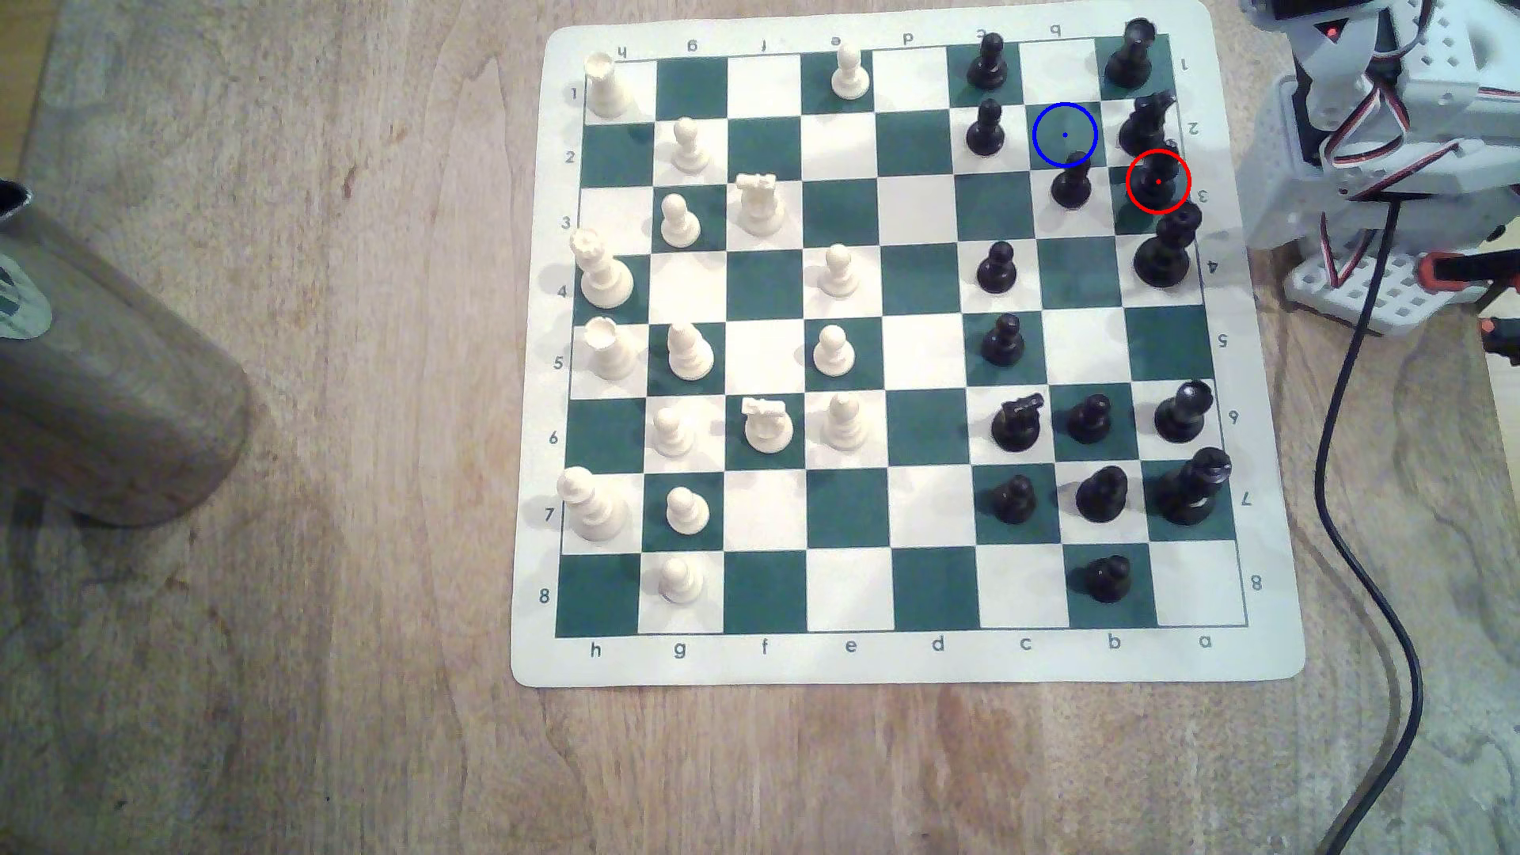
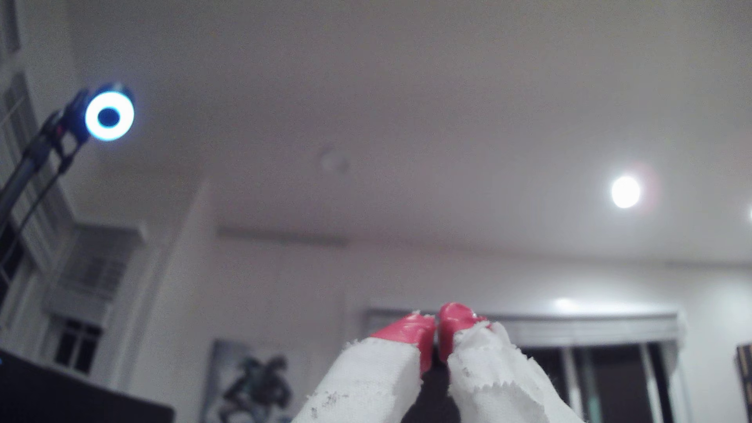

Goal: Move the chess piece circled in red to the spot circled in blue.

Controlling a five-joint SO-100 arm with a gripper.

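Observation:
The chess piece circled in red (image 1: 1158, 182) is a glossy black piece with a rounded top. It stands on a green square at the board mat's (image 1: 905, 658) far edge on the exterior view's right. The spot circled in blue (image 1: 1064, 135) is a bare dark green square, one column to the left and one row up in that view. My arm (image 1: 1382, 123) is folded beside the mat, at the exterior view's upper right. In the wrist view my gripper (image 2: 436, 325) points up at the ceiling. Its tape-wrapped, red-tipped fingers (image 2: 407, 329) are shut together with nothing between them.
A black pawn (image 1: 1071, 185) stands just below the blue ring. A black knight (image 1: 1145, 123) and a tall black piece (image 1: 1166, 247) flank the red-ringed piece. A black cable (image 1: 1349, 493) runs down the mat's right side. A large cylinder (image 1: 99, 370) lies at the far left.

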